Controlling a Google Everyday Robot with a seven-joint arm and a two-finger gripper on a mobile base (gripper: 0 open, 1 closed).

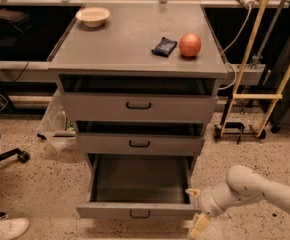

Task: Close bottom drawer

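The bottom drawer [139, 211] of the grey cabinet [135, 49] is pulled far out, its deep grey box empty and its small dark loop handle centred on the front. My gripper [195, 211] is at the drawer front's right end, low near the floor, on a white arm [255, 189] coming in from the right. One finger [192, 193] sits by the drawer's right front corner, the other [197, 226] lies below the front. The fingers are spread apart and hold nothing.
The two upper drawers [139, 106] stand slightly out. A bowl [93, 16], a dark packet [164, 46] and a red apple [190, 45] sit on the cabinet top. A wooden-framed stand [257, 96] stands at right, a chair caster [21, 156] and a shoe [5, 229] at left.
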